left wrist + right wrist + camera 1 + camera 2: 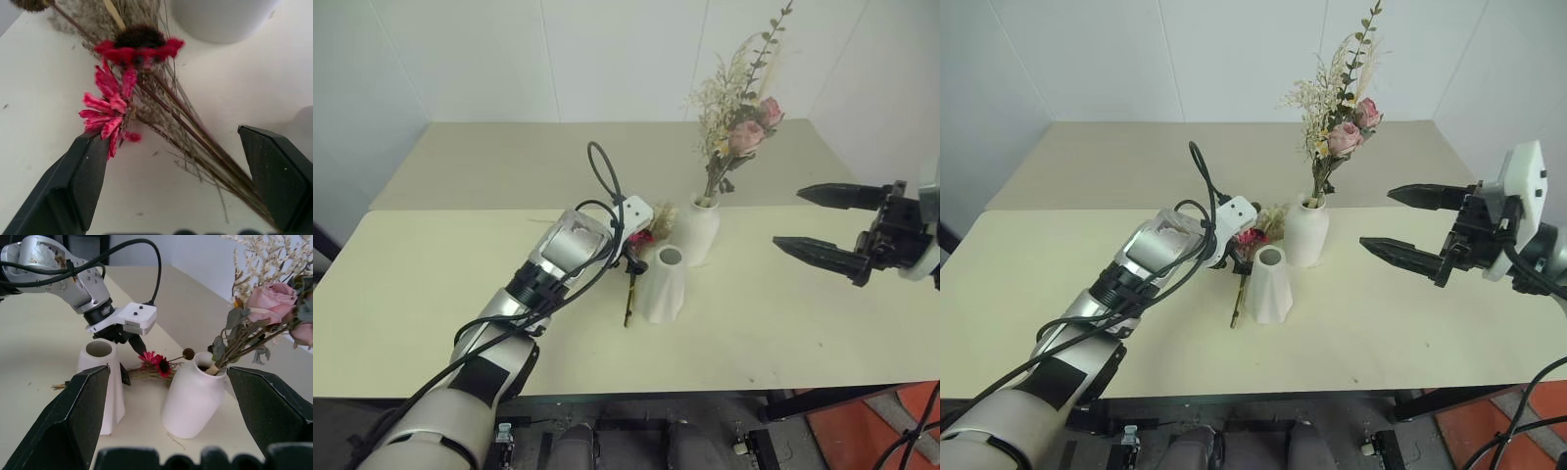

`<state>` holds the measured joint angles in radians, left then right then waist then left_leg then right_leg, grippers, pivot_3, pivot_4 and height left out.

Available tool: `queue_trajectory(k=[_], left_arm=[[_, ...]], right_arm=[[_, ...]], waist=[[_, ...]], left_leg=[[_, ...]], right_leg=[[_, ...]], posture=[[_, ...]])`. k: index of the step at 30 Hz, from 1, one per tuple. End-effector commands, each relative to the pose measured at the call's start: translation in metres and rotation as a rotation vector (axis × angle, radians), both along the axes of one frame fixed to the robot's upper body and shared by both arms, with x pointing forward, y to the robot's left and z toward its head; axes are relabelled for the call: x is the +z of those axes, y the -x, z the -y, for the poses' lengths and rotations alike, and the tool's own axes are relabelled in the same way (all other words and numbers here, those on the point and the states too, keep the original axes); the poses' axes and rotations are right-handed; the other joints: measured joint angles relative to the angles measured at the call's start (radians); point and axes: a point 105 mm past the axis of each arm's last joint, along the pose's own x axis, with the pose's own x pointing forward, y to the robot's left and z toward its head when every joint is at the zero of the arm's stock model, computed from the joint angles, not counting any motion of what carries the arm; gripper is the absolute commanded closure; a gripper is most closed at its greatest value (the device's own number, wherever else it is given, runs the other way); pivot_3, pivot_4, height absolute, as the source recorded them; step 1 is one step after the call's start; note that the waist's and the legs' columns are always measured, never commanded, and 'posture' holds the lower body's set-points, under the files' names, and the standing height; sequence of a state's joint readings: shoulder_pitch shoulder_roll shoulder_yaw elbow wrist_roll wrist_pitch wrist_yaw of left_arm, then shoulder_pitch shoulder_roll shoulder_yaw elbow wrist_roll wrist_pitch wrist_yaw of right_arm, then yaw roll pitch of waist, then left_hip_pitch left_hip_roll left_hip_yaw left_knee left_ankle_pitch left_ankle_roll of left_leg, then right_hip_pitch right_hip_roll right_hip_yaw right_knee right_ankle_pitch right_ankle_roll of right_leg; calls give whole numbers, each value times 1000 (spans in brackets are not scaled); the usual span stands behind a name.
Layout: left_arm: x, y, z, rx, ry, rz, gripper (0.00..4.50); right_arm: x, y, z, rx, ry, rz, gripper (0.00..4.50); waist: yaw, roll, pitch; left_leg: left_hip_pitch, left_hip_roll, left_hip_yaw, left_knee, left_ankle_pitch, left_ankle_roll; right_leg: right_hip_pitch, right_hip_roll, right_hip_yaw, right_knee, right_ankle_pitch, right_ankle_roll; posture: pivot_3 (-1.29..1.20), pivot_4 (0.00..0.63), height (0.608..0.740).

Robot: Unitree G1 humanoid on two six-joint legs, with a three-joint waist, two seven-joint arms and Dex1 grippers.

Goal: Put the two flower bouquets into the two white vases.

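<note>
The left tool (173, 186) is spread wide with its fingers astride the stems of the slim bouquet (146, 93), which lies flat on the counter (440, 294) just beside the shorter cone vase (664, 284). The bushy bouquet (736, 127) stands in the taller vase (698, 233). The right tool (818, 223) hovers well apart, fingers spread, holding nothing.

The short vase (663, 284) and the tall vase (698, 233) are standing close together near the middle of the table (431, 294), leaving only a narrow gap. The slim bunch (641, 259) is lying flat just beside the short vase, with the left gripper (181, 171) straddling its stems. The rose bunch (739, 117) is crowding the tall vase's neck. Table edges and corners are lying open.
</note>
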<state>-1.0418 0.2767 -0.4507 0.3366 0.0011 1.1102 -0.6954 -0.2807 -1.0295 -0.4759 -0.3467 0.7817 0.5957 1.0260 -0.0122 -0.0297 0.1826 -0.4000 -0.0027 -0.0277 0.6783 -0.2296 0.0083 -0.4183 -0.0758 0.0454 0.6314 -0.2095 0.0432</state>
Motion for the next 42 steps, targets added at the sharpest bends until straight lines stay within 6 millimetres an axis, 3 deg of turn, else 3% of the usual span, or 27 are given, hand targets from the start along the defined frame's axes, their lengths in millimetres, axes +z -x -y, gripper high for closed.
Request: queue_trajectory(k=[1, 8, 9, 13, 24, 34, 42], left_arm=[[-3, -2, 1, -2, -34, 24, 24], [8, -10, -8, 58, -22, 93, 24], [10, -10, -10, 72, -8, 95, 200], [21, -10, -20, 119, 45, 95, 1163], [51, -12, -43, 140, 74, 148, 4440], [128, -25, -79, 222, 366, 318, 4480], [197, -6, -83, 94, 935, 330, 4480]], right_arm=[[11, 8, 5, -23, 2, 35, 0], [6, 13, 14, -95, -9, -11, 0], [6, 14, 15, -99, -6, -13, 0], [10, 13, 17, -124, -11, -11, 0], [5, 13, 16, -122, -21, -5, 0], [-3, 18, 17, -113, -12, -22, 0], [-4, 20, 17, -103, -10, -23, 0]], waist=[[-2, 0, 0], [0, 0, 0], [-1, 0, 0], [-2, 0, 0], [-1, 0, 0], [-3, 0, 0], [-1, 0, 0]], left_leg=[[-1, 0, 0, 0, 0, 0], [-4, 0, 0, 0, 0, 0], [-4, 0, 0, 0, 0, 0], [-4, 0, 0, 0, 0, 0], [-4, 0, 0, 0, 0, 0], [-4, 0, 0, 0, 0, 0], [-5, 0, 0, 0, 0, 0]], right_leg=[[0, 0, 0, 0, 0, 0], [-4, 0, 1, 0, 1, -1], [-4, -1, 1, 0, 1, -1], [-4, 0, 1, 0, 1, -1], [-4, 0, 1, 0, 1, -1], [-4, 0, 0, 0, 1, -1], [-4, -1, 0, 0, 1, -1]], posture=[[0, 150, 740], [0, 150, 740], [0, 150, 740], [0, 150, 740], [0, 150, 740], [0, 150, 740], [0, 150, 740]])
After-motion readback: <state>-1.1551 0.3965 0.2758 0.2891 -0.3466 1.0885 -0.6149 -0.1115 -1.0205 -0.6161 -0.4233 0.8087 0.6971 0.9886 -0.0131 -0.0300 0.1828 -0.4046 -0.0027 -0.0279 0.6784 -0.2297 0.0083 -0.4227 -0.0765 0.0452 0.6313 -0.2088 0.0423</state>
